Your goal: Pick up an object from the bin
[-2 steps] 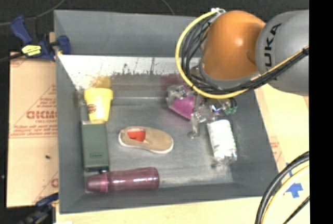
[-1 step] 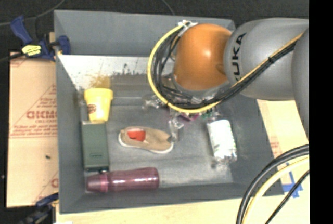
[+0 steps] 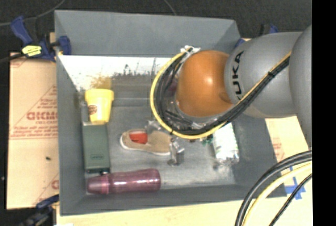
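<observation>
The gripper (image 3: 166, 141) is down in the middle of the bin (image 3: 147, 31), fingers spread astride the right end of a tan shoe (image 3: 149, 142).

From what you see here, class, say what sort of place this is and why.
Probably a robotics lab test rig: a grey metal bin of unrelated odds and ends, such as a yellow cup and a maroon bottle, with a cabled KUKA arm reaching in.

A small beige thing (image 3: 152, 142), shaped like a shallow oval slipper, is seen lying flat on the floor of the bin (image 3: 142, 36), near its middle. It is coloured red inside toward its left end. Its right end is partly covered from above.
</observation>
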`<state>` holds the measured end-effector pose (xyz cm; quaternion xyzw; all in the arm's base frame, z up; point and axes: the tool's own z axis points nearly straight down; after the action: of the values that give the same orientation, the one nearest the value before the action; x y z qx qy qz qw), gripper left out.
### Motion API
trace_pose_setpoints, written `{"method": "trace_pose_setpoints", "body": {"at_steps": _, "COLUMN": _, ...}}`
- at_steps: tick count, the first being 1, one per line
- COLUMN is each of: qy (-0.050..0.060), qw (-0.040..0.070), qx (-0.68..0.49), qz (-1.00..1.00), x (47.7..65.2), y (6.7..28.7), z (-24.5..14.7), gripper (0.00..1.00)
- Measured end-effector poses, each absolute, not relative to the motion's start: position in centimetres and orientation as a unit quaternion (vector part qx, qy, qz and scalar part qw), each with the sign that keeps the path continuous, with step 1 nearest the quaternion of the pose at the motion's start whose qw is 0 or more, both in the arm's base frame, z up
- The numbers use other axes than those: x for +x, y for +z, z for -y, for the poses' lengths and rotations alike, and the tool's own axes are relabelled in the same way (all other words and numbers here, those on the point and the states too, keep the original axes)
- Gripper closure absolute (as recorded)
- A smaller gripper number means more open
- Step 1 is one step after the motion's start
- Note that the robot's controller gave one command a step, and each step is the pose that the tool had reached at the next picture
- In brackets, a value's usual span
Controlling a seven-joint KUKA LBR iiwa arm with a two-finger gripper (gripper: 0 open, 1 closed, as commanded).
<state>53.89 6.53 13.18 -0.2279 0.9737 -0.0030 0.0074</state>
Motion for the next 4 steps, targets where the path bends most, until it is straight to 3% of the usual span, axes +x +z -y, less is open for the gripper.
{"method": "trace_pose_setpoints", "body": {"at_steps": 1, "qy": -0.006, "qw": 0.013, "qx": -0.398, "qz": -0.917, "x": 54.6, "y": 9.9, "z": -11.3, "gripper": 1.0}}
{"method": "trace_pose_setpoints", "body": {"at_steps": 2, "qy": -0.006, "qw": 0.013, "qx": -0.398, "qz": -0.917, "x": 54.6, "y": 9.9, "z": -11.3, "gripper": 1.0}}
{"method": "trace_pose_setpoints", "body": {"at_steps": 4, "qy": -0.006, "qw": 0.015, "qx": -0.399, "qz": -0.917, "x": 54.2, "y": 16.7, "z": -10.1, "gripper": 1.0}}
